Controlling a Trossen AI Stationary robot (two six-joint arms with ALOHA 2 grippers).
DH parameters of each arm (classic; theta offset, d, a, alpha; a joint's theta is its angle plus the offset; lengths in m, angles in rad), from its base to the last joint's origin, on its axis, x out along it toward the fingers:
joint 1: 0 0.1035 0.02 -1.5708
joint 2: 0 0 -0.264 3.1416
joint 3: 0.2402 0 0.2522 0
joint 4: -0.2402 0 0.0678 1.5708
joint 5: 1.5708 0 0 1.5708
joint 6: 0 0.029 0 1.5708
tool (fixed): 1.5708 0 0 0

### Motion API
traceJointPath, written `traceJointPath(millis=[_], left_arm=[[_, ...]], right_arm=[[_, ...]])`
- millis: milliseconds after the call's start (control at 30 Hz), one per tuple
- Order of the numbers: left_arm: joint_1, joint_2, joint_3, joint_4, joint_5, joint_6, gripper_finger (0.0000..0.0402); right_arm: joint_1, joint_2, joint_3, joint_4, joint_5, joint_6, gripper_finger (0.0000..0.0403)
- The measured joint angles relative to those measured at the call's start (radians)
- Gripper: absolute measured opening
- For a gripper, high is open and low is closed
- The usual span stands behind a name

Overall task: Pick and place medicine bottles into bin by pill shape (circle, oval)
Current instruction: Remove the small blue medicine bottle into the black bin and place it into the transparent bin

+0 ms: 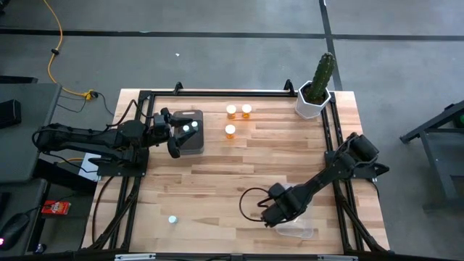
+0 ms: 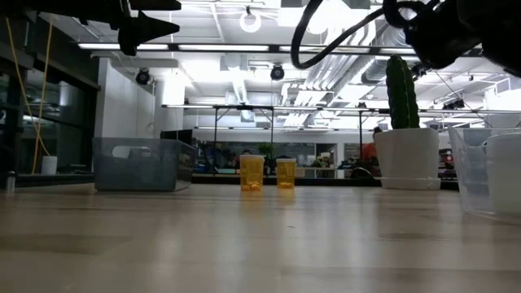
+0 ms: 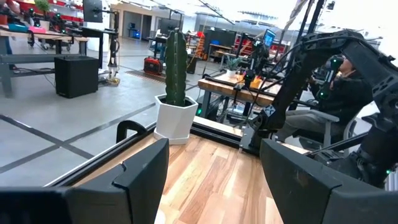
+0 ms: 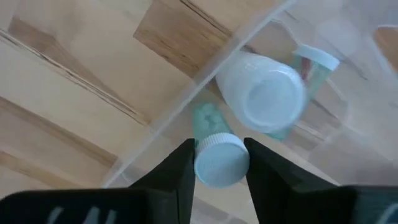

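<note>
The right pincer (image 4: 219, 163), its arm stretched low across the desk (image 1: 239, 181), points down over a clear bin (image 1: 299, 230) at the near right edge, fingers closed on a white-capped pale bottle (image 4: 219, 160). 2 more bottles (image 4: 267, 93) lie inside that bin. The left pincer (image 1: 172, 135) hovers, fingers spread wide, above a grey bin (image 1: 190, 132) holding teal-topped bottles. 3 orange bottles (image 1: 230, 131) stand mid-desk, 1 teal-topped bottle (image 1: 173, 219) near the front edge. A cactus (image 1: 322, 75) in a white pot occupies the far right corner of the wooden desk, workshop benches beyond.
</note>
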Motion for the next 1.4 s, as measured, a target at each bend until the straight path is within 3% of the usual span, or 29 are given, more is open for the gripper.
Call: traceJointPath(millis=[200, 333, 467, 600, 733, 867, 967, 1233, 1400], left_arm=[[0.000, 0.000, 0.000, 0.000, 0.000, 0.000, 0.0241], [0.000, 0.000, 0.000, 0.006, 0.013, -0.032, 0.0241], [-0.001, -0.008, 0.001, 0.009, 0.082, -0.112, 0.0241], [-0.001, -0.013, 0.001, 0.009, 0.155, -0.174, 0.0241], [-0.001, -0.016, 0.001, 0.007, 0.225, -0.222, 0.0241], [-0.001, -0.016, 0.001, 0.006, 0.262, -0.219, 0.0241], [-0.001, -0.016, 0.001, 0.006, 0.251, -0.204, 0.0241], [-0.001, 0.013, 0.001, 0.007, 0.214, -0.187, 0.0241], [0.000, 0.143, 0.048, -0.012, 0.223, -0.192, 0.0241]], right_arm=[[0.007, -0.146, 0.000, -0.067, 0.008, -0.138, 0.0105], [-0.019, -0.293, 0.000, -0.047, 0.143, -0.282, 0.0105], [-0.122, -0.403, 0.000, 0.008, 0.325, -0.417, 0.0104], [-0.275, -0.432, 0.000, 0.138, 0.389, -0.686, 0.0104], [-0.418, -0.407, 0.000, 0.375, 0.346, -0.992, 0.0104], [-0.523, -0.373, 0.000, 0.597, 0.251, -1.173, 0.0104], [-0.572, -0.362, 0.000, 0.665, 0.204, -1.218, 0.0104], [-0.598, -0.360, 0.000, 0.645, 0.126, -1.257, 0.0104], [-0.595, -0.315, 0.002, 0.623, 0.082, -1.251, 0.0104]])
